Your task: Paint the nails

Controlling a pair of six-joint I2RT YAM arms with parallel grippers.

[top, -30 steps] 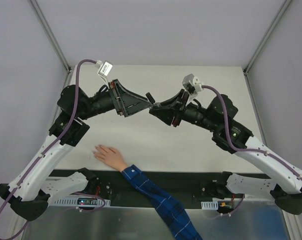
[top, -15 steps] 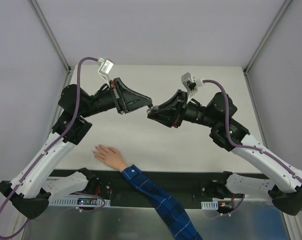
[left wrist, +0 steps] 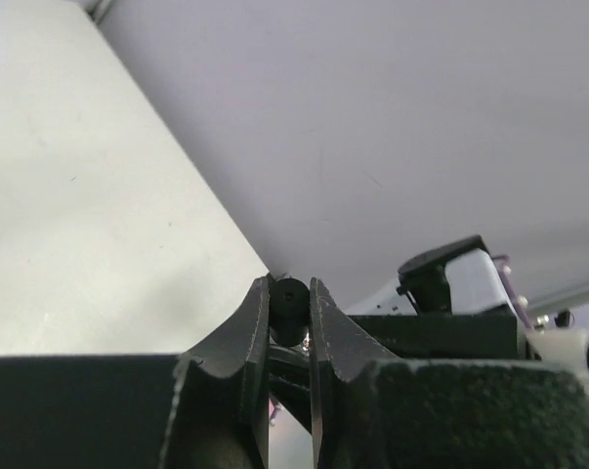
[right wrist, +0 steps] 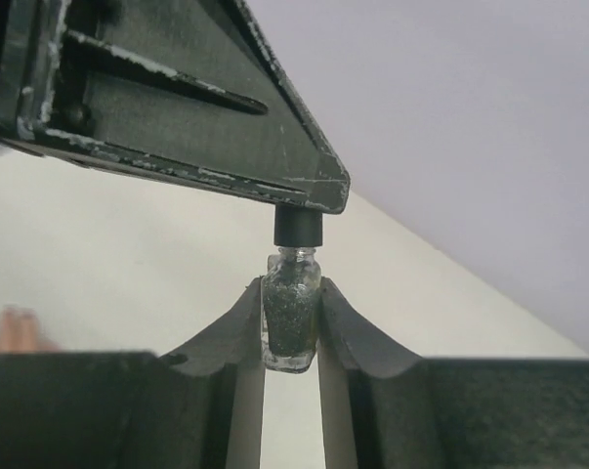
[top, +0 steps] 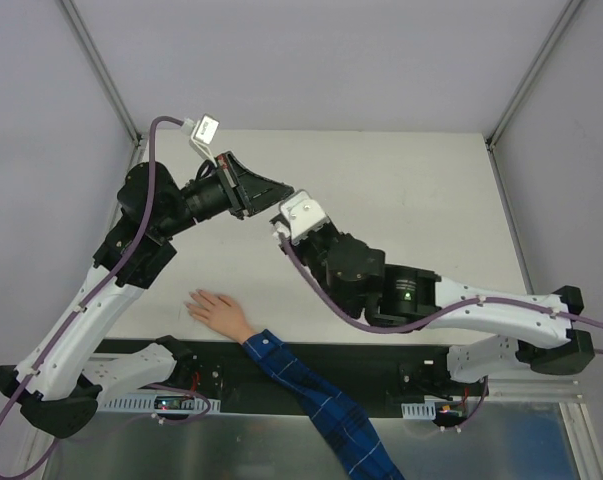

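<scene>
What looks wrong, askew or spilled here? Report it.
Nothing stands out. The right gripper holds the small bottle by its glass body, the left gripper is clamped on its black cap, no spill shows, and the hand lies flat near the table edge.

Dark bottle above a pale counter
It stands upright, black cap on; a plaid sleeve crosses the near edge.

The bottle in the right gripper, its cap in the left gripper above — hand on the table, near-left
</scene>
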